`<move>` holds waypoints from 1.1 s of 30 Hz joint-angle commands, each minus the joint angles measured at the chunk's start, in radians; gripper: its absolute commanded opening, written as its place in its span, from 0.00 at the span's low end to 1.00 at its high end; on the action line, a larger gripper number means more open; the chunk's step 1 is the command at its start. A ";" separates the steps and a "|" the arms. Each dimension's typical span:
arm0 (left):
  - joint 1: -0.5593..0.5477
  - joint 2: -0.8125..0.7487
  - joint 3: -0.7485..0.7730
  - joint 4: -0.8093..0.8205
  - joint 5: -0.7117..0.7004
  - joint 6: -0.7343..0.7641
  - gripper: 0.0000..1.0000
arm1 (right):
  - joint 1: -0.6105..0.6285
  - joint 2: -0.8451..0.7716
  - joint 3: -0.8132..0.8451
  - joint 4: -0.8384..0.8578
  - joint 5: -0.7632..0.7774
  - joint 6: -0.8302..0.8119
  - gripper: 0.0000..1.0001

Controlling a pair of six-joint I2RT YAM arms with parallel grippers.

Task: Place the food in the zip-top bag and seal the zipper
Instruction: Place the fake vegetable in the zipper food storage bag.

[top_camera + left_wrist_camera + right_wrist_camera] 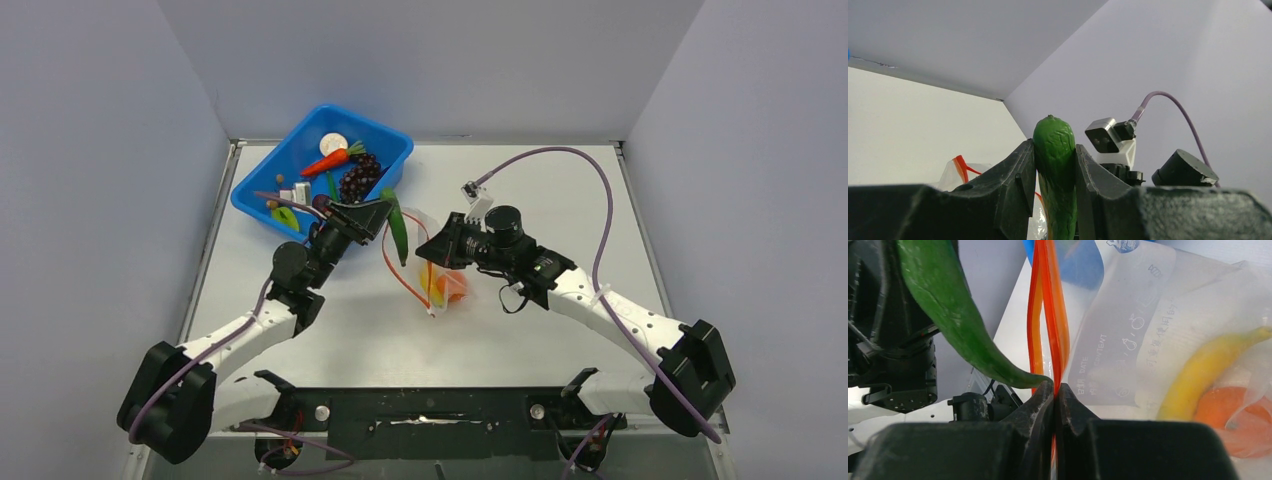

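Observation:
My left gripper is shut on a long green vegetable, which hangs over the mouth of the zip-top bag at mid-table. In the top view the green piece points down toward the bag's orange zipper. My right gripper is shut on that zipper strip, pinching the mouth edge. Inside the clear bag lie a yellow banana and an orange ball. A carrot and dark grapes rest in the blue bin.
The blue bin stands at the back left, holding a white disc and a few small pieces. Grey walls close in the table on three sides. The black base rail runs along the near edge.

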 commanded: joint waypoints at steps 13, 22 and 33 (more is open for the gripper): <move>-0.047 0.073 -0.051 0.127 -0.019 0.176 0.13 | 0.014 -0.049 0.044 0.070 -0.003 0.017 0.00; -0.063 -0.019 -0.070 -0.010 -0.029 0.200 0.37 | 0.014 -0.063 0.051 0.050 0.025 0.020 0.00; -0.063 -0.172 0.027 -0.451 -0.092 0.283 0.50 | 0.015 -0.075 0.065 0.017 0.039 0.029 0.00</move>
